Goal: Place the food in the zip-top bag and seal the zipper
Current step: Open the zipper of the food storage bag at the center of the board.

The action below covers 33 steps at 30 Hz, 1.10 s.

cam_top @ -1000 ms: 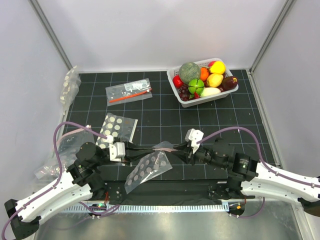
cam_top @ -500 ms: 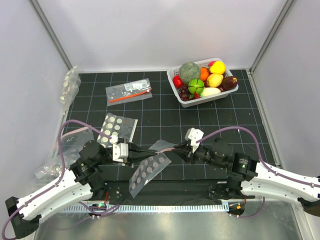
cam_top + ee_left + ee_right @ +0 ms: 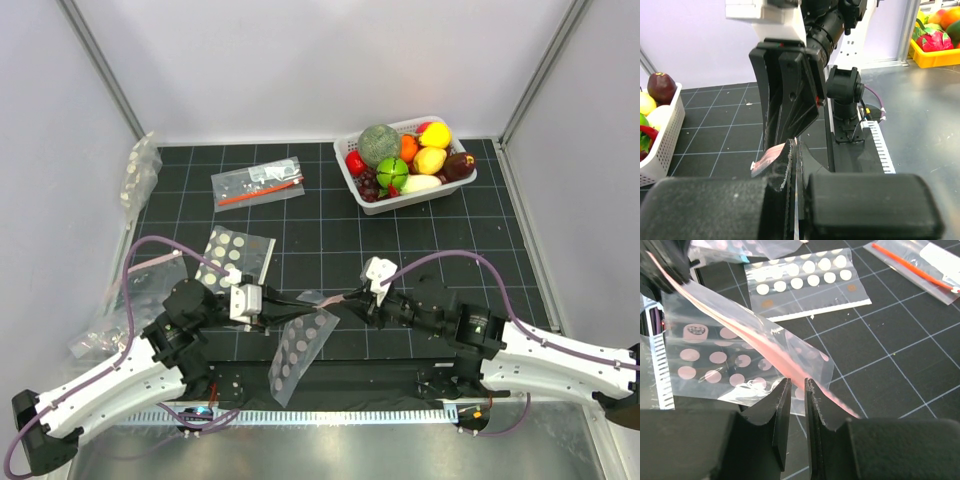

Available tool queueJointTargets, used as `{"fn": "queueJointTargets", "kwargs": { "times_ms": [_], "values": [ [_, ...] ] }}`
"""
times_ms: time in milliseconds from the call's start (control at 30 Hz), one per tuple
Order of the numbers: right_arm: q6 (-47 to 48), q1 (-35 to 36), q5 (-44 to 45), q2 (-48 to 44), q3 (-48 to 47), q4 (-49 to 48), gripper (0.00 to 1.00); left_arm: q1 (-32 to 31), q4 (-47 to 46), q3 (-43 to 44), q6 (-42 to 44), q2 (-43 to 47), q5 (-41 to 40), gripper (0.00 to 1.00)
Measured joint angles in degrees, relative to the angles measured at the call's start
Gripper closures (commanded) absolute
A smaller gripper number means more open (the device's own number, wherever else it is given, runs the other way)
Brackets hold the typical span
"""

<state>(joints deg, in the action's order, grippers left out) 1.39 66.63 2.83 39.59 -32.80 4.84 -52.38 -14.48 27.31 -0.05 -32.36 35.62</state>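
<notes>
The zip-top bag [image 3: 298, 347] is clear with white dots and hangs from my left gripper [image 3: 303, 299], which is shut on one end of the pink zipper [image 3: 328, 299]. In the left wrist view the strip [image 3: 767, 157] pokes out left of my pinched gripper [image 3: 796, 148]. My right gripper [image 3: 347, 301] faces the left one at the strip's other end. In the right wrist view its jaws [image 3: 797, 386] stand a narrow gap apart below the zipper [image 3: 760, 335], which runs past the right finger [image 3: 822, 405]. The food [image 3: 405, 160] lies in a white basket [image 3: 417, 197] at the back right.
A second dotted bag [image 3: 236, 254] lies flat behind the left arm. A clear bag with an orange stick [image 3: 258, 183] is at the back left. Crumpled clear bags [image 3: 140, 170] sit along the left wall. Both arms' cables loop over the near table.
My left gripper has moved right with the bag toward the right gripper, and the bag now hangs more steeply. The right jaws have narrowed a little.
</notes>
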Motion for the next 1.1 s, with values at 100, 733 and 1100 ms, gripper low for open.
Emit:
{"fn": "queueJointTargets", "kwargs": {
  "times_ms": [100,733,1100],
  "values": [
    [0.02,0.00,-0.02,1.11,0.00,-0.02,0.75,0.00,0.00,0.04,-0.17,0.17,0.02,1.00],
    [0.02,0.00,0.24,1.25,0.00,-0.09,0.78,-0.39,0.44,2.58,-1.38,-4.24,4.98,1.00],
    [0.00,0.00,0.83,-0.94,0.00,-0.11,0.72,-1.14,2.43,4.11,-1.16,-5.20,4.96,1.00]
  ]
}}
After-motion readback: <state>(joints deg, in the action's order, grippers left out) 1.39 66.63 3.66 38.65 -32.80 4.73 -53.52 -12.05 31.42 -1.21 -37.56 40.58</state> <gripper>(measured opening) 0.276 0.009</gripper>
